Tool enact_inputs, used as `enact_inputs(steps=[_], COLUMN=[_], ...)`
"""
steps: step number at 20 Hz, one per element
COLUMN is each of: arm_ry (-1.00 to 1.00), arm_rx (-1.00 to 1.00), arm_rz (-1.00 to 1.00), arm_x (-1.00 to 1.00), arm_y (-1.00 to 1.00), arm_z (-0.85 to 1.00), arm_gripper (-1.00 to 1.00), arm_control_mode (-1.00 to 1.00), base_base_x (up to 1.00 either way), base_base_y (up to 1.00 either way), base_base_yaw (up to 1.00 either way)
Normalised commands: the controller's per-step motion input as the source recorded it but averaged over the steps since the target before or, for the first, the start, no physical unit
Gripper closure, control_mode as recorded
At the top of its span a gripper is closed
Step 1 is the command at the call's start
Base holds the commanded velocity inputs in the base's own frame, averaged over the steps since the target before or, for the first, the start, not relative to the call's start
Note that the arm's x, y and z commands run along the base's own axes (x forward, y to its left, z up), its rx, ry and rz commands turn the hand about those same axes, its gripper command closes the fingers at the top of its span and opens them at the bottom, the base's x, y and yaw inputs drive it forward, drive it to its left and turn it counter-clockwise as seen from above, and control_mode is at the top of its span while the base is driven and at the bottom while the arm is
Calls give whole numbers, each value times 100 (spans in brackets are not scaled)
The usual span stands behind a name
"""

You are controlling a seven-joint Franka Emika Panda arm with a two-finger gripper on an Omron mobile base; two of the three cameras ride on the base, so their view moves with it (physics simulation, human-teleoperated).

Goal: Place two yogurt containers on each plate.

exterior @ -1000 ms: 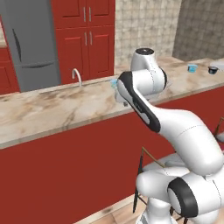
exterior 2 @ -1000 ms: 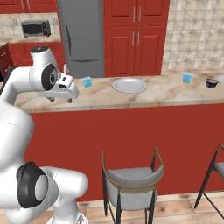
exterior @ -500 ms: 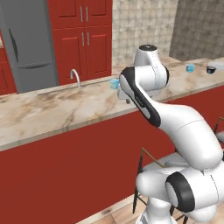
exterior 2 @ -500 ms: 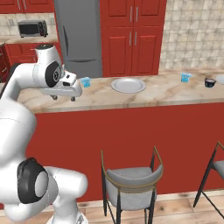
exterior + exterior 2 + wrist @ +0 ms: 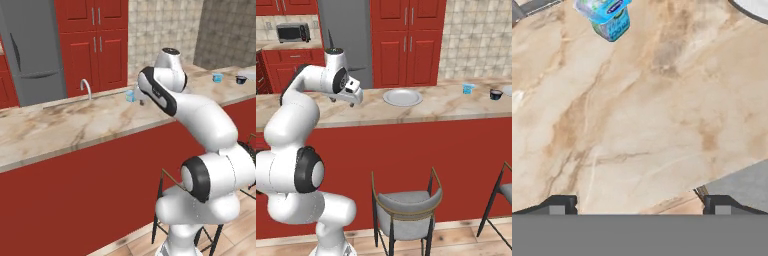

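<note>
Left base view: a small light-blue see-through yogurt tub [image 5: 130, 95] stands near the marble counter's [image 5: 60, 125] back edge.

Right base view: the round pale plate [image 5: 402, 97] lies mid-counter.

Hand view: the gripper [image 5: 639, 205] gapes wide, empty; a misaligned descent could topple the tub.

A kitchen island with a beige marbled tabletop [image 5: 446, 107] and a deep red front stands before red cabinets [image 5: 406, 42], a tall grey refrigerator [image 5: 30, 50] and stone-tiled walls [image 5: 476, 37]. A curved chrome faucet [image 5: 86, 87] rises from the far edge of the tabletop, while a small microwave [image 5: 293, 32] sits on a side counter under more red cabinets. Grey-cushioned stools [image 5: 406, 205] with dark metal frames line the near side on a pale wood-plank floor [image 5: 466, 240]
</note>
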Motion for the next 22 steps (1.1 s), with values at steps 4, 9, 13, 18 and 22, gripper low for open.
enact_inputs(steps=[4,9,13,18,22], arm_ry=[1,6,6,0,5], arm_rx=[1,-1,0,-1,-6], arm_rz=[-2,8,27,28,13], arm_x=[100,100,98,65,5], arm_y=[0,12,22,10,5], arm_z=[6,-3,-1,0,-2], arm_gripper=[-100,-100,-100,-100,-100], arm_control_mode=[-100,-100,-100,-100,-100], base_base_x=[0,0,0,0,0], base_base_y=[0,0,0,0,0], base_base_yaw=[0,0,0,0,0])
